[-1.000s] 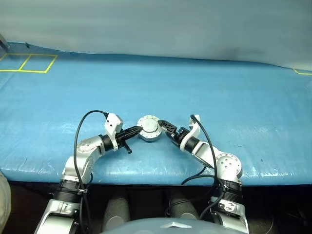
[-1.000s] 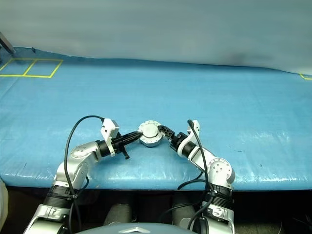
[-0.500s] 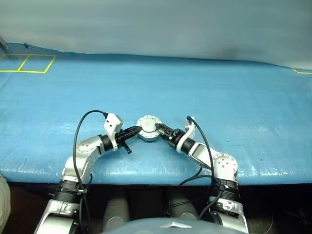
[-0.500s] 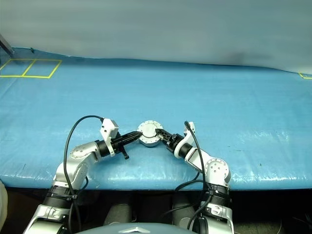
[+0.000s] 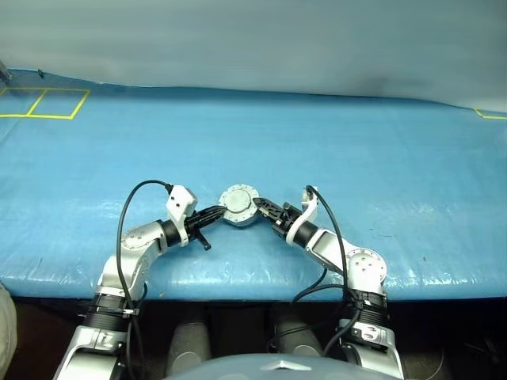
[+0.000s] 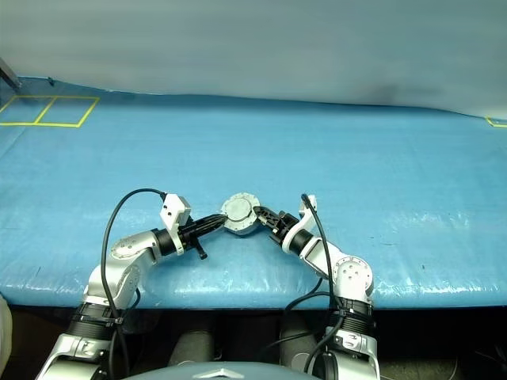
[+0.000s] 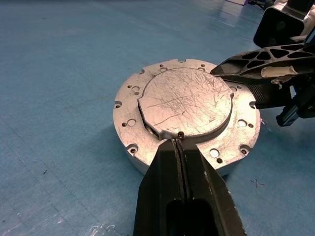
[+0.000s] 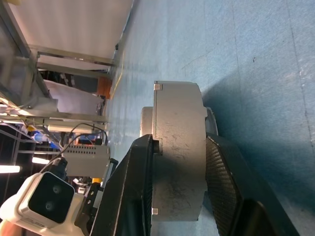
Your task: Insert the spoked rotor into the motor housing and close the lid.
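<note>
Motor housing (image 5: 238,207) with lid (image 7: 186,102) closed on blue desk (image 5: 380,158); left gripper (image 7: 178,142) jaws clenched at its rim, right gripper (image 8: 179,162) jaws grasping housing wall.

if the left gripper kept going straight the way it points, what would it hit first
Most likely the motor housing. The left gripper has its fingers shut, with the tip right at the housing's near rim, at the notch of the raised round plate on top. Going on, it would push into that plate's edge; whether it already touches is unclear.
</note>
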`<action>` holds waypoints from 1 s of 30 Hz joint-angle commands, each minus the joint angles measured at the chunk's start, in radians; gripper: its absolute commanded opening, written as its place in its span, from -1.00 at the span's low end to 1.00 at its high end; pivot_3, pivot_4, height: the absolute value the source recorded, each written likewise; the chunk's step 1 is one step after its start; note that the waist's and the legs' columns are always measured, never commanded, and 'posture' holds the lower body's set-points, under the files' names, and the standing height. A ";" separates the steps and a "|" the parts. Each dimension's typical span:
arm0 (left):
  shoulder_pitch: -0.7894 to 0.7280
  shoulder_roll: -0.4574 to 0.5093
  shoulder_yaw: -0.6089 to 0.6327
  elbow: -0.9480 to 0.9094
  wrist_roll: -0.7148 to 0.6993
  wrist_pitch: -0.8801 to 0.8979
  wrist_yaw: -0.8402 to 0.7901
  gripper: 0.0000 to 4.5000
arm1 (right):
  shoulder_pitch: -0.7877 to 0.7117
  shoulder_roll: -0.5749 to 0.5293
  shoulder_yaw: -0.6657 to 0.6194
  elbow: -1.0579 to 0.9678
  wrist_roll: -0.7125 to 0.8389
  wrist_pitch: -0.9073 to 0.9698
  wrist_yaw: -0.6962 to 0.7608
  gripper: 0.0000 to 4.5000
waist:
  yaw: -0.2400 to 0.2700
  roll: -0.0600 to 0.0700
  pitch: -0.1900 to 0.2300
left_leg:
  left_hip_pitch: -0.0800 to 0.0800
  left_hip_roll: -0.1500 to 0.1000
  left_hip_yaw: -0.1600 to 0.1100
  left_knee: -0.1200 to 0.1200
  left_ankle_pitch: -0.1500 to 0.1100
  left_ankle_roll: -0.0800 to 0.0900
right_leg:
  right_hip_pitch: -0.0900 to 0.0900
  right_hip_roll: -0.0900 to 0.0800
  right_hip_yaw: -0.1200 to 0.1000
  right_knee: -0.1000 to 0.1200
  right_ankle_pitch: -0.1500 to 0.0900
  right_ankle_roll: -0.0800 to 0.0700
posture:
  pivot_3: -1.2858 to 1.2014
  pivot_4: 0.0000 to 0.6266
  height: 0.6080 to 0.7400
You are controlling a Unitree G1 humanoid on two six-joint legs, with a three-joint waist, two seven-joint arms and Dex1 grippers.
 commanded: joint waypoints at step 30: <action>0.036 -0.302 0.442 -0.074 -0.877 0.458 0.228 0.98 | -0.064 0.072 0.040 -0.163 0.406 -0.160 -0.137 -0.49 | -0.001 0.000 0.001 | -0.014 0.000 -0.004 0.002 0.000 0.000 | -0.011 0.003 -0.001 0.000 0.004 0.006 | 0.03 -0.52 1.00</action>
